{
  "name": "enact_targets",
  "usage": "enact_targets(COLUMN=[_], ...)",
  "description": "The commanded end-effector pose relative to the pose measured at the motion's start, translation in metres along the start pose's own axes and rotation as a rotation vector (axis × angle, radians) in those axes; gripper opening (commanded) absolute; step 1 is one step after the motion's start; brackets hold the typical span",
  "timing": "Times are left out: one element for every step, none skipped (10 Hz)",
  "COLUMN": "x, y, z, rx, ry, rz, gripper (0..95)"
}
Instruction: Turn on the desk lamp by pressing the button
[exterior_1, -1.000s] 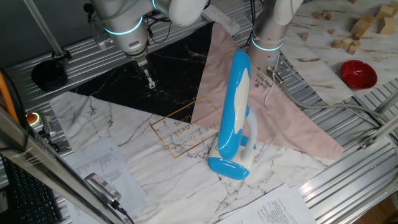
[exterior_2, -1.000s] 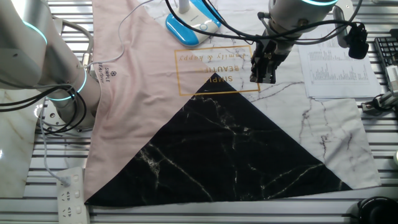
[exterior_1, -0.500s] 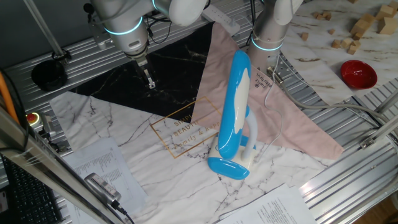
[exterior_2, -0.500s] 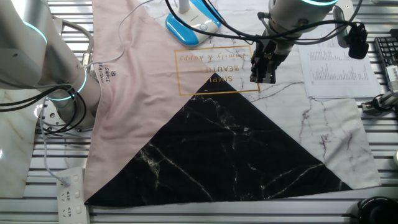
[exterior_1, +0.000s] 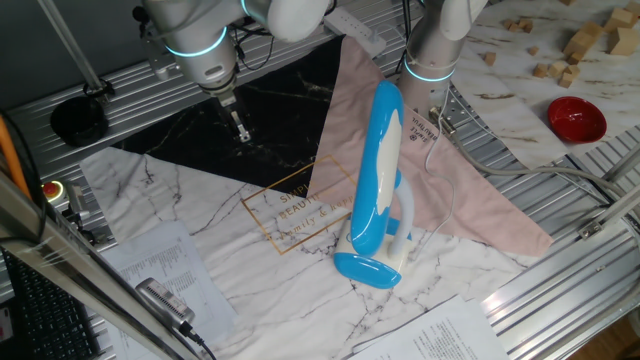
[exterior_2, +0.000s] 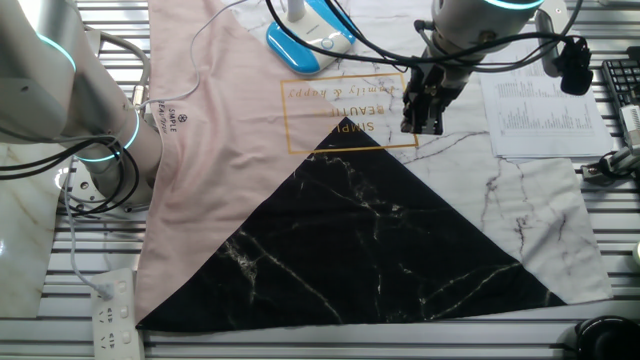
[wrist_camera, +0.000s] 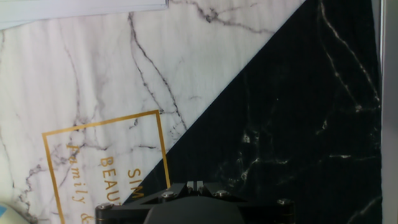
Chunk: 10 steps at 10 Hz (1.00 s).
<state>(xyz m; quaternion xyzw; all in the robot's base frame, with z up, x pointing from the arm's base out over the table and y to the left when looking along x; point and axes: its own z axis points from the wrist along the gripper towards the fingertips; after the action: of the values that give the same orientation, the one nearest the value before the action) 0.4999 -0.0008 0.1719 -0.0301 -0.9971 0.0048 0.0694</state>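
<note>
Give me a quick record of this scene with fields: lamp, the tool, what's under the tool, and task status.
Lamp: glossy blue and white plastic desk lamp, standing on marble-print mat
Tool: two-finger tool, shut, tips touching in hand view, apart from the lamp
Under tool: edge where the black marble triangle meets the white marble-print mat
Status: button not yet pressed

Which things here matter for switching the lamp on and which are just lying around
For the job:
glossy blue and white plastic desk lamp
two-finger gripper

Just lying about:
shiny red bowl
small wooden blocks
printed paper sheets
pink cloth
</note>
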Motion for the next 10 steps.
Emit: enact_targets(x=[0.0, -0.005, -0.013, -0.016, -0.023, -0.033, -0.041, -0.048, -0.051, -0.053], y=[0.0, 0.0, 0.002, 0.002, 0.004, 0.007, 0.01, 0.015, 0.019, 0.024], z=[0.0, -0.004, -0.012, -0.014, -0.021, -0.03, -0.037, -0.042, -0.042, -0.039], rx=[0.0, -0.02, -0.017, -0.017, -0.025, -0.024, -0.019, -0.014, -0.013, -0.014], ry=[-0.024, -0.015, -0.01, 0.002, 0.016, 0.029, 0.034, 0.028, 0.026, 0.018], rz=[-0.033, -0.04, -0.043, -0.038, -0.038, -0.042, -0.03, -0.019, -0.012, 0.002], gripper=[0.0, 0.0, 0.0, 0.0, 0.0, 0.0, 0.0, 0.0, 0.0, 0.0])
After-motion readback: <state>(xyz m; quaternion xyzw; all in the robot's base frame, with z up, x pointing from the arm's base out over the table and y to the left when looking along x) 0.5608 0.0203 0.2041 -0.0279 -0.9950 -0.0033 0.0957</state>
